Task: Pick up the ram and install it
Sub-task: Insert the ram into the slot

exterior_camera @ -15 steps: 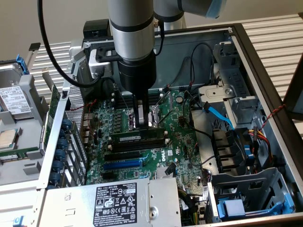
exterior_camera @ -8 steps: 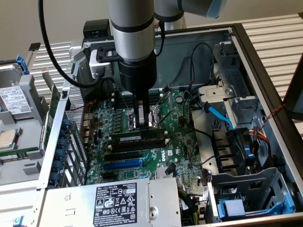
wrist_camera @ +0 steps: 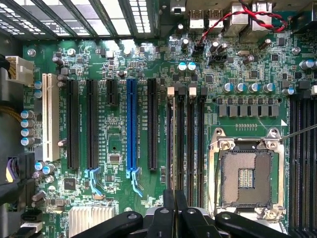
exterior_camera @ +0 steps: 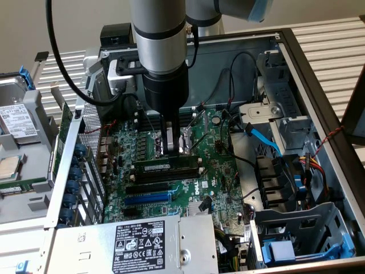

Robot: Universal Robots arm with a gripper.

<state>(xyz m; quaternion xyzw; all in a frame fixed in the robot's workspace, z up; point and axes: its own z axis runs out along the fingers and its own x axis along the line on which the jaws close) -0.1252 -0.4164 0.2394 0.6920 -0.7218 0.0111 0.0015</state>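
The ram (exterior_camera: 165, 166), a long dark stick with a small white label, stands level on edge in a memory slot on the green motherboard (exterior_camera: 217, 171), on the side of the CPU socket (exterior_camera: 187, 142) facing the expansion slots. My gripper (exterior_camera: 171, 150) hangs straight down over its middle, fingers shut together, tips just above its top edge; I cannot tell whether they touch it. In the wrist view the fingers (wrist_camera: 168, 208) sit closed at the gripper (wrist_camera: 174, 194), in line with the ram (wrist_camera: 173, 139) seen edge-on in the outermost black slot.
Empty black memory slots (wrist_camera: 190, 139) lie between the ram and the open CPU socket (wrist_camera: 246, 176). A long blue expansion slot (exterior_camera: 147, 198) and the power supply (exterior_camera: 140, 245) lie in front. Cables (exterior_camera: 262, 140), a drive cage (exterior_camera: 296, 240) and case walls ring the board.
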